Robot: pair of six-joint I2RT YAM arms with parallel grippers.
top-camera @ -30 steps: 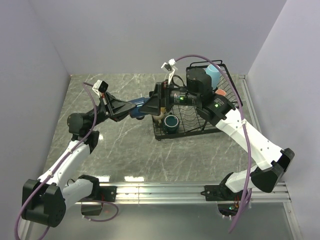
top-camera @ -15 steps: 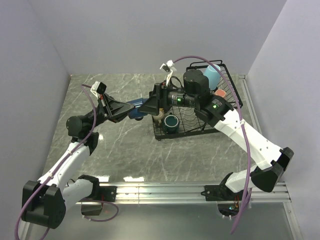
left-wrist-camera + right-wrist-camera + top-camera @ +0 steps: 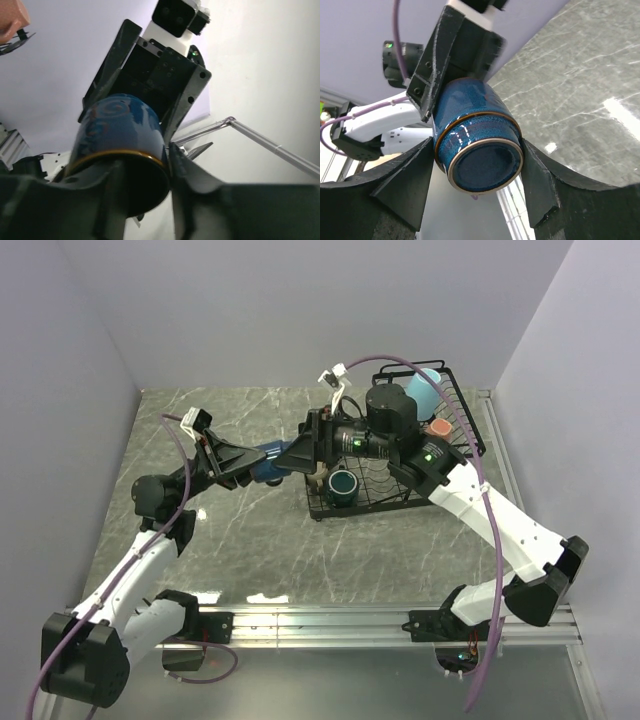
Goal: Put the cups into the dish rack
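Currently the dark navy mug is held horizontally above the tabletop, just left of the dish rack, its long axis running left to right between the two arms. Its base faces the right wrist camera; its open mouth faces the left wrist camera. Both arms extend toward each other at mid-height. The left end effector has its fingers clamped on the mug's rim end (one finger appears to sit inside the mouth). The right end effector has its fingers spread, flanking the base end; contact cannot be confirmed. A dark green mug stands upright in the rack's lower tray.
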